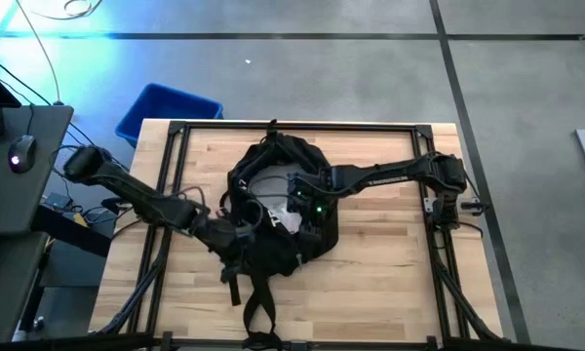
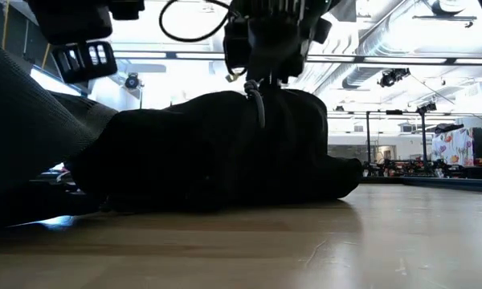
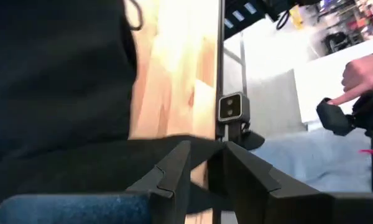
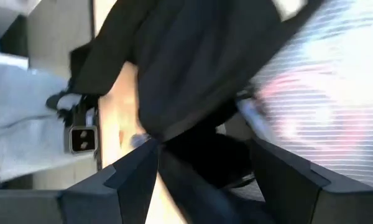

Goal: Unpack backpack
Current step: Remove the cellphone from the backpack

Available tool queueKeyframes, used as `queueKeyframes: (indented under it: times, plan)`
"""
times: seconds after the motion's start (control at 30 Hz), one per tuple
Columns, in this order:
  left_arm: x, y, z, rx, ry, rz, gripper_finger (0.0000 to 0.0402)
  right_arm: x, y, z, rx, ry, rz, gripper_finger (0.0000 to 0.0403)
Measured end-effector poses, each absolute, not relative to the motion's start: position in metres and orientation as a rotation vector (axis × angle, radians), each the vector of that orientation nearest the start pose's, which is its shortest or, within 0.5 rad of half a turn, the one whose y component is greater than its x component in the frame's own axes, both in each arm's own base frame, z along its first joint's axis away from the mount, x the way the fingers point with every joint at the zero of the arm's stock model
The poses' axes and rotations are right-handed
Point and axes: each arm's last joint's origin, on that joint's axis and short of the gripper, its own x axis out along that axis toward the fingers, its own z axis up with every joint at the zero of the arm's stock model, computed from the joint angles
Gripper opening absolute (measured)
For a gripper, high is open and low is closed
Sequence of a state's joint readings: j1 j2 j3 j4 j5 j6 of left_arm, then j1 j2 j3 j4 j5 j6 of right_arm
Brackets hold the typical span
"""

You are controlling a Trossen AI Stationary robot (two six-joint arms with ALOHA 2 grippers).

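The black backpack (image 1: 278, 210) lies on the middle of the wooden table, its straps (image 1: 258, 292) trailing toward the near edge. Its top gapes, and a pale, shiny packet (image 1: 266, 188) shows inside. My left gripper (image 1: 242, 234) is at the pack's near-left side, its fingers almost together on black fabric (image 3: 143, 155). My right gripper (image 1: 307, 203) reaches in from the right and stands open at the pack's mouth. Its fingers (image 4: 137, 171) straddle the dark inside, next to the shiny packet (image 4: 336, 93). Whether they touch the fabric, I cannot tell. My left gripper pinches a band of the backpack's black fabric (image 3: 196, 152) between its two fingers, at the pack's near-left side. The fingers come from the table's left, slanting down. One layer or several, I cannot tell. The rest of the pack lies on the table.
A blue bin (image 1: 166, 112) stands on the floor beyond the table's far left corner. A dark metal frame (image 1: 292, 127) runs round the tabletop and carries a small camera (image 3: 230, 107). A person's hand (image 3: 360, 74) shows beyond the table. Bare wood lies to the right and near side.
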State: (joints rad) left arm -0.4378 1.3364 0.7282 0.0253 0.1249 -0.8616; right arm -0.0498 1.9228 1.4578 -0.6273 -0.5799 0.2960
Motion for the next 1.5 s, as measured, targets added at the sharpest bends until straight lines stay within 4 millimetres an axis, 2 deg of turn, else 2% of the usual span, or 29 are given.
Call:
queueKeyframes:
  times: [0.1,0.23,0.4,0.5,0.7,0.83,0.93,0.97,1.13,1.23,1.4,1.5]
  plan:
    - [0.257,-0.129,0.201,-0.708,0.762,-0.240,0.0074,0.399,-0.013,0.212,0.618,1.126,0.293,0.0236]
    - [0.267,-0.131,0.169,-0.668,0.826,-0.140,0.0074,0.402,-0.017,0.195,0.647,1.172,0.302,0.0236]
    - [0.276,-0.128,0.142,-0.665,0.902,-0.074,0.0073,0.408,-0.001,0.170,0.684,1.247,0.367,0.0236]
    - [0.278,-0.127,0.133,-0.669,0.927,-0.045,0.0073,0.412,0.009,0.164,0.710,1.249,0.425,0.0231]
    - [0.279,-0.126,0.127,-0.685,0.930,0.017,0.0073,0.420,0.028,0.169,0.726,1.177,0.483,0.0173]
    - [0.277,-0.124,0.128,-0.714,0.926,0.053,0.0073,0.422,0.033,0.169,0.707,1.164,0.460,0.0100]
    - [0.274,-0.124,0.133,-0.737,0.935,0.085,0.0067,0.421,0.031,0.172,0.743,1.170,0.438,0.0031]
    - [0.271,-0.124,0.133,-0.735,0.946,0.102,0.0062,0.420,0.029,0.176,0.748,1.164,0.430,0.0022]
    - [0.252,-0.127,0.122,-0.678,1.098,0.208,0.0027,0.410,0.013,0.196,0.778,1.173,0.376,0.0024]
    - [0.241,-0.131,0.117,-0.659,1.133,0.236,0.0005,0.401,0.000,0.210,0.771,1.168,0.311,0.0021]
    - [0.229,-0.142,0.114,-0.653,1.144,0.270,0.0000,0.383,-0.022,0.228,0.769,1.196,0.169,0.0021]
    - [0.223,-0.150,0.120,-0.680,1.128,0.271,0.0000,0.371,-0.032,0.232,0.762,1.252,0.072,0.0021]
